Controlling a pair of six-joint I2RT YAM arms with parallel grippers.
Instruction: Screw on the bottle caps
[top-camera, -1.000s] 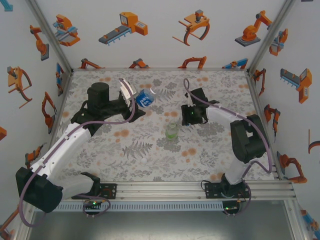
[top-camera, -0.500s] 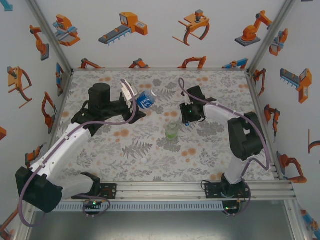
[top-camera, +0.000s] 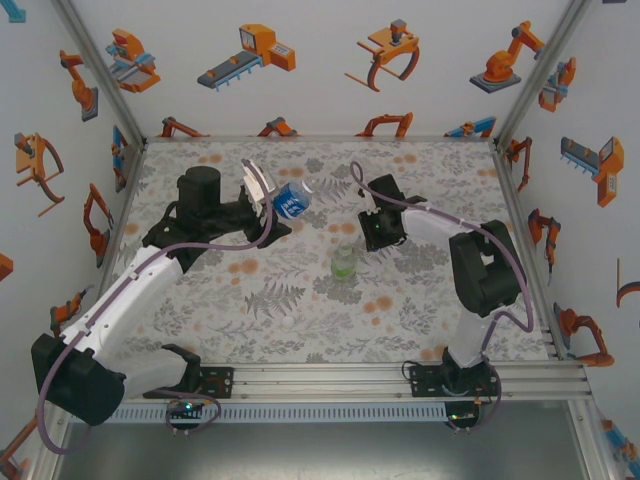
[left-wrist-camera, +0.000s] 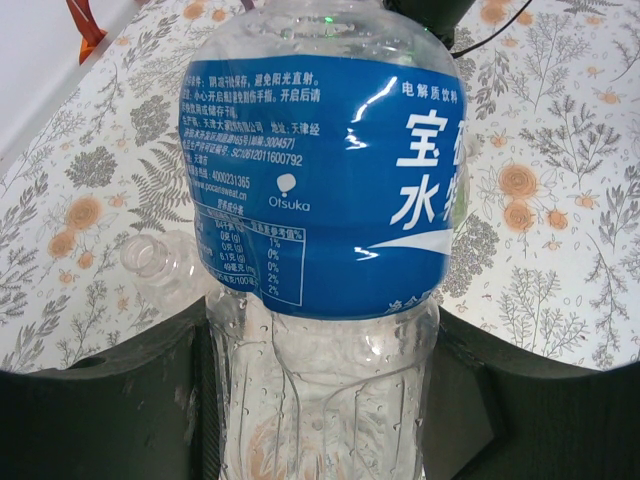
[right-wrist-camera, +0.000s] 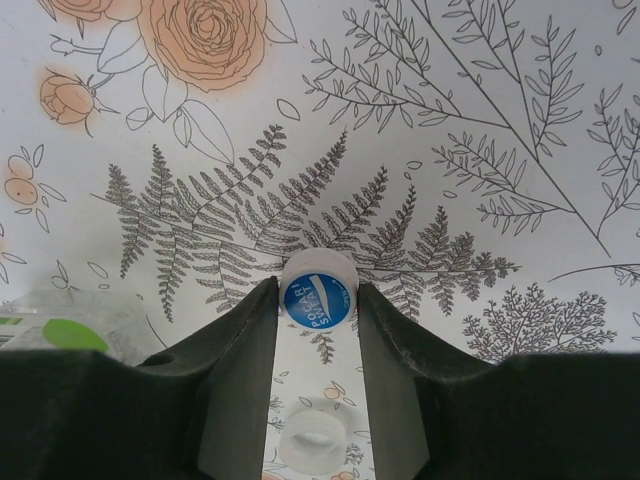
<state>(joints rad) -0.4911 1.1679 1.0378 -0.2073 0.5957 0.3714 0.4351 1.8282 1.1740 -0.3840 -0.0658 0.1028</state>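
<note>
Currently the right gripper (right-wrist-camera: 316, 287) is pinching a blue-printed cap (right-wrist-camera: 317, 293) at its very fingertips, on the table (right-wrist-camera: 500, 120); so shallow a hold is risking the cap squirting out on lifting. The left gripper (left-wrist-camera: 320, 400) is clamping the blue bottle (left-wrist-camera: 320, 180) by its body, raised at 10 o'clock of the upright green bottle (top-camera: 343, 262); its thin walls may buckle under torque. The blue bottle is carrying only droplets; a clear bottle (left-wrist-camera: 150, 262) at its 9 o'clock is showing an open mouth, seemingly empty

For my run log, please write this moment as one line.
left gripper: shut on blue-label bottle | right gripper: jaws touching both sides of blue-topped cap on table | capping: not yet begun
</note>
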